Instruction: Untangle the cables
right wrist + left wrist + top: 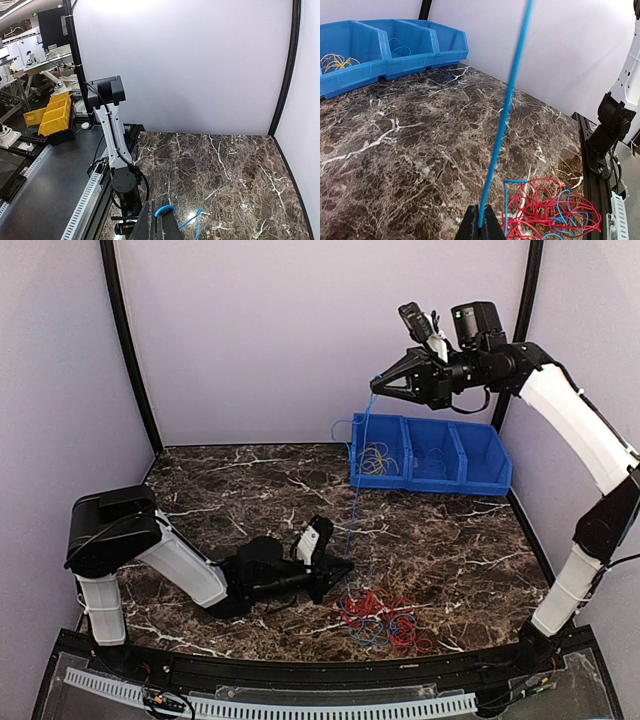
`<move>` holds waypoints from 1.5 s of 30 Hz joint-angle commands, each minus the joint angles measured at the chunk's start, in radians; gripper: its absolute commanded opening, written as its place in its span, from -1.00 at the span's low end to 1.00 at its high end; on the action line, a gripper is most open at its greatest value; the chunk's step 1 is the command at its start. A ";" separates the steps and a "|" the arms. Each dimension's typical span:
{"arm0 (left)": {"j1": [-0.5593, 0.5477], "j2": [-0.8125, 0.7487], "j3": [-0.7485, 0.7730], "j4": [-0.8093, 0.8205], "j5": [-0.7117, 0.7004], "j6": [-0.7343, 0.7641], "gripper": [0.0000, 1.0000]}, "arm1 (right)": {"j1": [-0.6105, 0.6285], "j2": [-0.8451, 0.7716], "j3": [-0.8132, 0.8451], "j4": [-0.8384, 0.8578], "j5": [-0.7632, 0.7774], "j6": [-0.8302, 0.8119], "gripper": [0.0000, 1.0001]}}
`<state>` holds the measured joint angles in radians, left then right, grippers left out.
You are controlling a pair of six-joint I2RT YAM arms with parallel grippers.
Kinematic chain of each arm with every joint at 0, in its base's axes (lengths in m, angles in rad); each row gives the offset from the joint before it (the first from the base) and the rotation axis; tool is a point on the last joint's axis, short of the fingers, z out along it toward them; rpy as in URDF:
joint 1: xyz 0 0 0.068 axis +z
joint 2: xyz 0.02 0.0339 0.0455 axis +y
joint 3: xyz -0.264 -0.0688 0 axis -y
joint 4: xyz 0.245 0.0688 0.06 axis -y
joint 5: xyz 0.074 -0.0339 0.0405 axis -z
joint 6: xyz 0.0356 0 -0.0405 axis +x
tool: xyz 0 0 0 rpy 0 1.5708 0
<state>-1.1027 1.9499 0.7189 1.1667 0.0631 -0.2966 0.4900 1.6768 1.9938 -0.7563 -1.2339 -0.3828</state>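
Note:
A blue cable [358, 465] runs taut from my left gripper [346, 562], low over the table, up to my right gripper [377, 383], raised high above the bins. Both are shut on it. In the left wrist view the blue cable [501, 125] rises from between the shut fingertips of the left gripper [481, 224]. In the right wrist view a loop of the blue cable [165, 210] shows at the right gripper [161, 220]. A tangle of red and blue cables [385, 615] lies on the table near the front, right of my left gripper; it also shows in the left wrist view [550, 210].
A row of blue bins [430, 452] stands at the back right; the left bin holds yellow cables [376, 458] and the middle one thin blue cables [399, 49]. Purple walls close in the table at the back and sides.

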 commanded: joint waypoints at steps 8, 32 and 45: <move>-0.003 -0.252 -0.116 -0.209 -0.136 0.060 -0.98 | -0.050 -0.040 0.020 0.026 0.086 -0.035 -1.00; -0.004 -0.366 -0.081 -0.391 -0.245 0.049 -0.21 | -0.294 -0.053 -0.151 0.419 0.351 0.152 -1.00; -0.003 -0.419 -0.142 -0.395 -0.287 0.035 -0.20 | -0.436 0.157 -0.007 0.546 0.477 0.213 -1.00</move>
<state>-1.1027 1.5795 0.5991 0.7753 -0.1970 -0.2512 0.1017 1.7752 1.9240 -0.3012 -0.7902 -0.2375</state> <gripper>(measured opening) 0.397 0.015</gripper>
